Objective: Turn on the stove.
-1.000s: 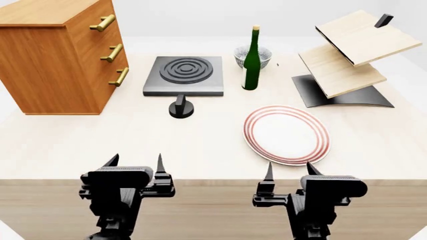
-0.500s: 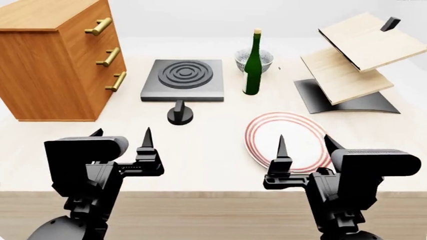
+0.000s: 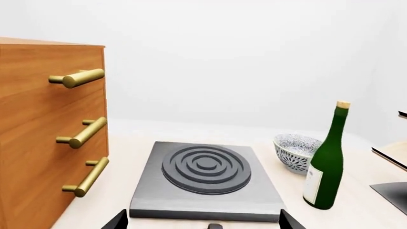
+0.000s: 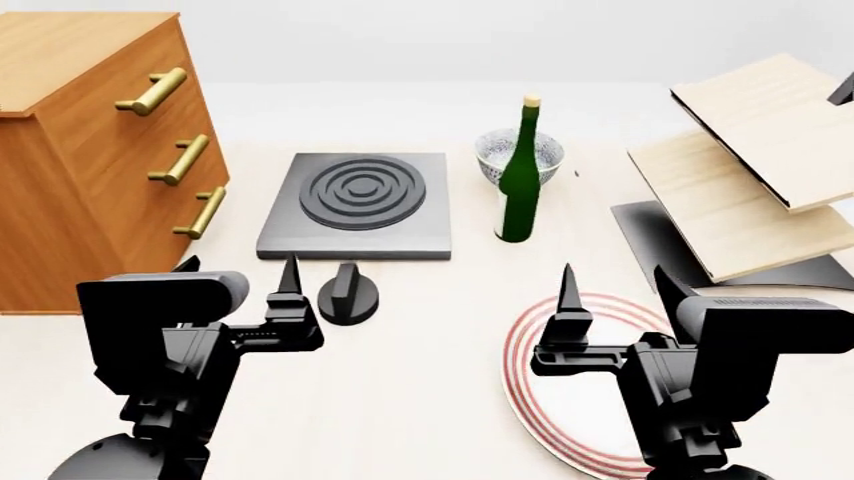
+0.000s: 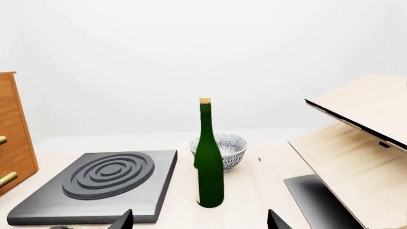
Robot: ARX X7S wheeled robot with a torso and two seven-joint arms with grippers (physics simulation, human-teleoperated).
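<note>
stove [image 4: 358,205] on pale wooden table [image 4: 427,300]

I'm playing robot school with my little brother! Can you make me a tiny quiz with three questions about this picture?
1. True or false: the small black round knob sits on top of the flat dark grey stove slab.
2. What stands right in front of the patterned white bowl? A) a red mug B) the tall green glass bottle C) a spoon
3. Fill in: the right gripper hangs over the red-ringed white ____.

Key
1. False: the knob stands on the table, in front of the stove, close to the left gripper.
2. B
3. plate
</note>
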